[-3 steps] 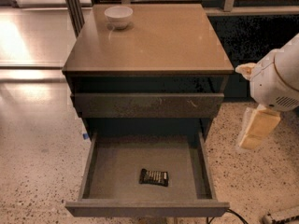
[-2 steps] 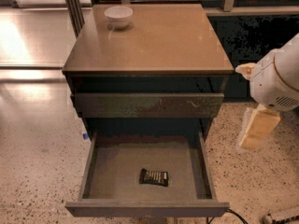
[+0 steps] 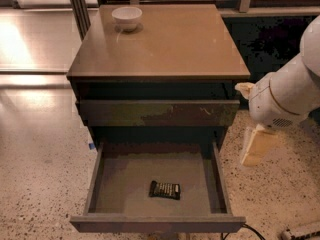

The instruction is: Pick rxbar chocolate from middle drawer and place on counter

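Reaching is my step now: the gripper, which is open, must go left and down to the rxbar chocolate in the middle drawer.

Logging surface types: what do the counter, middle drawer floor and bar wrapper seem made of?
The counter: glossy laminate or stone, by its reflections. The middle drawer: matte grey-brown board floor, no sheen. The rxbar chocolate: black wrapper, probably plastic film. The gripper hangs right of the drawer.

Speckled terrazzo floor — bright glare upper left
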